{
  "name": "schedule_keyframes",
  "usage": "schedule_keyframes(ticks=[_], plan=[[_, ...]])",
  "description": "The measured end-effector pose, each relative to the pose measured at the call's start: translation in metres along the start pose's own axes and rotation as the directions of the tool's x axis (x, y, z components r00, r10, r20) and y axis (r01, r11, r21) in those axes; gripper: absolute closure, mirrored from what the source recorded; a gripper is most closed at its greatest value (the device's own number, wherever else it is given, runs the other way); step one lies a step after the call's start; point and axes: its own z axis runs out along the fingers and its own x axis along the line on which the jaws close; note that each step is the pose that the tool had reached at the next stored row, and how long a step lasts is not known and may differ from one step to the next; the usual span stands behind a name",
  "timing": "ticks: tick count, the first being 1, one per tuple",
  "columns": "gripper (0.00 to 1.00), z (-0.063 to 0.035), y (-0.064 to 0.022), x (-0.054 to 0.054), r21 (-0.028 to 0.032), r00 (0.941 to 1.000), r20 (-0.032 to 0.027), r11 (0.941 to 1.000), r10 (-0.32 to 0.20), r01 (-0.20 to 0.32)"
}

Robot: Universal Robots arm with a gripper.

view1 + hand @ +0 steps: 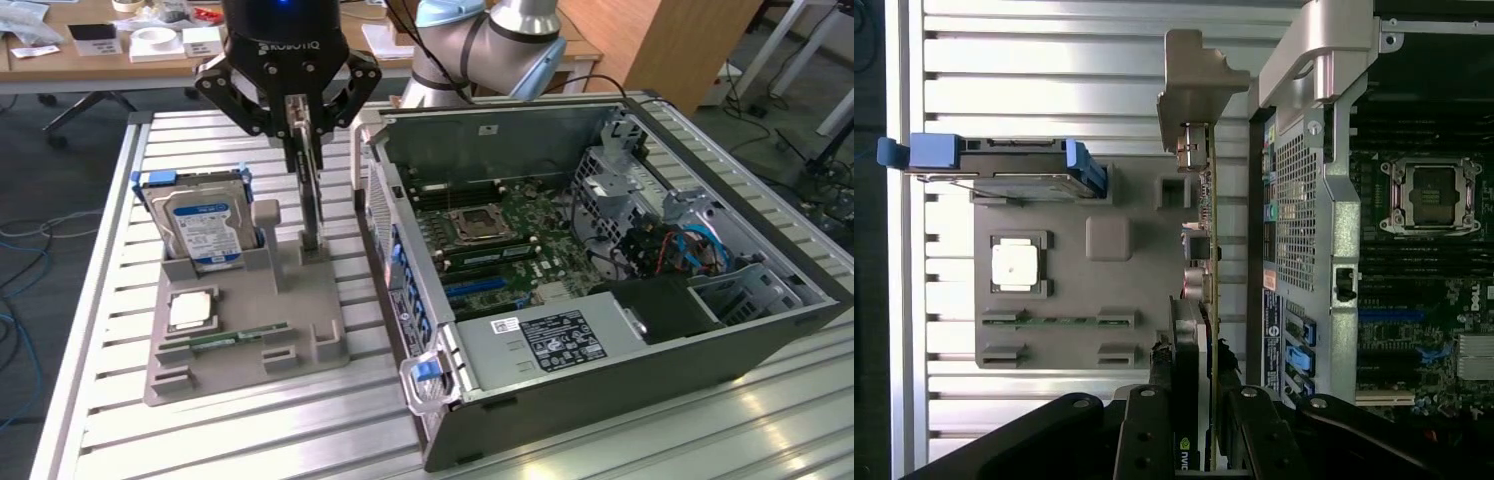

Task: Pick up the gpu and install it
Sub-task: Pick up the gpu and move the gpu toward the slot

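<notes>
Nearest, a slatted metal table (200,440) is seen, carrying an open computer case (601,410) on the exterior view's right and a grey parts holder (240,370) on its left. On the near half of the holder a slim green RAM stick (227,338) stands on its long edge, with a square processor chip (191,310) just behind it. Further back a silver hard drive (207,225) with a blue-white label is stood upright in blue rails. Beside it, toward the case, the gpu (310,195) is held on edge, vertical, with its lower end at the holder's rear slot; whether it is seated or lifted clear cannot be told. The hand (304,140) is closed on the gpu's upper edge, one finger pressed to each face. In the wrist view the gpu (1210,250) is seen edge-on between holder and case, its silvery bracket (1194,80) at the end away from the hand (1199,425), and the fingers (1149,430) are clamped on the card. Inside the case the motherboard (507,240) with an empty processor socket (478,222) is exposed. Farthest back, the arm (481,50) is seen behind the case.
</notes>
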Motion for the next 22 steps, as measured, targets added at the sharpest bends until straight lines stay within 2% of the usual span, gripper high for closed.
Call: schedule_keyframes(ticks=[6,12,22], plan=[[0.73,0.0,0.0,-0.003,0.0002,1.0,-0.0001,1.0,0.0,0.0],[0.73,0.0001,0.0002,-0.014,-0.0006,1.0,0.0,1.0,0.0,0.0],[0.73,0.0003,0.0004,-0.026,-0.0055,1.0,-0.0001,1.0,0.0,0.0]])
